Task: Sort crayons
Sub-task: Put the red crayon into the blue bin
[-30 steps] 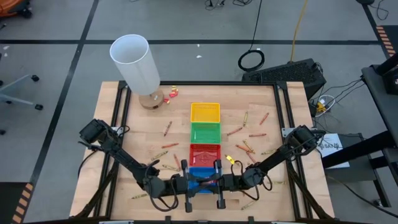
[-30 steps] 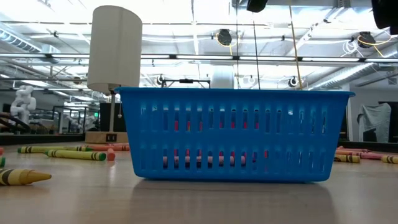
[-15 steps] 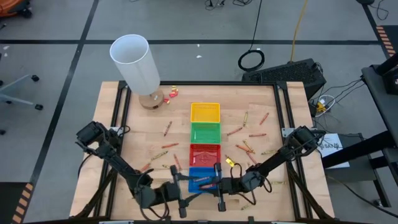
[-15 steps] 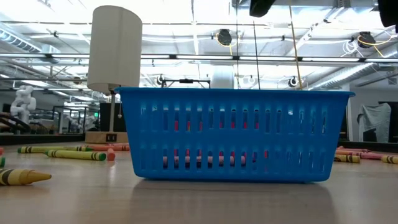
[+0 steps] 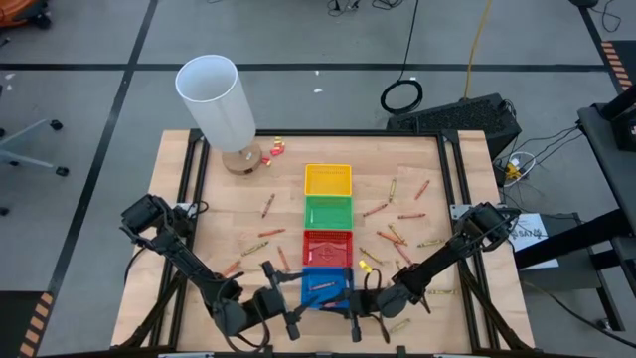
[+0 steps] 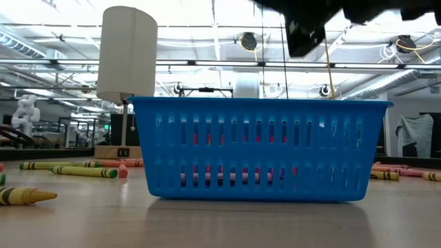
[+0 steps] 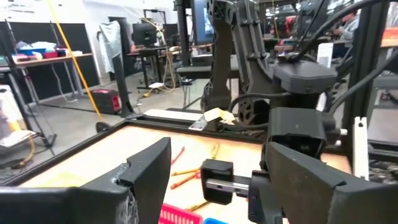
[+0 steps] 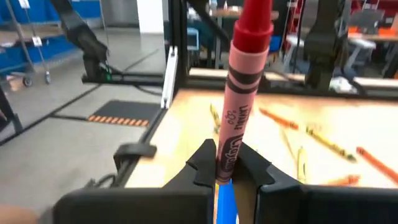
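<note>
Presently the right gripper (image 8: 227, 167) pinches a red crayon (image 8: 242, 87) low on its wrapper, apparently above the blue tray (image 5: 325, 286); light, stiff, brittle. Left gripper (image 7: 205, 186) stands spread.

I see my right gripper (image 8: 225, 163) pinching a red crayon (image 8: 241, 93) near its lower end, the stick standing nearly upright. Beyond it, loose crayons (image 8: 323, 142) lie scattered on the wooden table (image 8: 186, 134).
</note>
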`<state>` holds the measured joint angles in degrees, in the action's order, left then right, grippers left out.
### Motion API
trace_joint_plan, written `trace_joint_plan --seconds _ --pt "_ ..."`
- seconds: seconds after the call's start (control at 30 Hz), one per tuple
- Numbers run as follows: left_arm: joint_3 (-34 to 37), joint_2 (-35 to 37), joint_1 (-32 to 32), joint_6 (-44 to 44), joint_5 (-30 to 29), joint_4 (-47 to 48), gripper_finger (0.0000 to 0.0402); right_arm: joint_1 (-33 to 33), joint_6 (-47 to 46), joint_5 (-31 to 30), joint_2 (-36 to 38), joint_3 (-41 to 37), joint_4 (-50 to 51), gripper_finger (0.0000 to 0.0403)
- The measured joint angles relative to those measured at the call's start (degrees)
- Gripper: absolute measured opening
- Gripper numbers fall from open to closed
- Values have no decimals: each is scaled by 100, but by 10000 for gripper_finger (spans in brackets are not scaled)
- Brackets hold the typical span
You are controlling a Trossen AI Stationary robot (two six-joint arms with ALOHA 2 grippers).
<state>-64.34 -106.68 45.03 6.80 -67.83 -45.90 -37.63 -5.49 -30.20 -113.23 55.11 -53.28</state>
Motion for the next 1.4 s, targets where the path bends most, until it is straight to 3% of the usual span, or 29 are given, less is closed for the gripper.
trace_joint_plan --seconds 0.2,0.4,0.53,0.93,1.23,1.4 --pt "0 1 93 -27 -141 162 263 0 -112 0 0 0 469 12" --pt "0 1 269 -28 -1222 137 263 -9 -102 6 0 0 1078 12" --pt "0 1 294 -23 -1626 138 263 -62 19 16 0 0 1183 12" --pt "0 1 187 -45 -1624 138 263 -186 -5 21 3 0 1272 18" --pt "0 1 224 -50 -1554 57 263 -203 -928 35 544 -2 2733 19" --pt "0 1 217 -47 -1337 -17 263 -261 -1085 44 638 -2 2919 20"
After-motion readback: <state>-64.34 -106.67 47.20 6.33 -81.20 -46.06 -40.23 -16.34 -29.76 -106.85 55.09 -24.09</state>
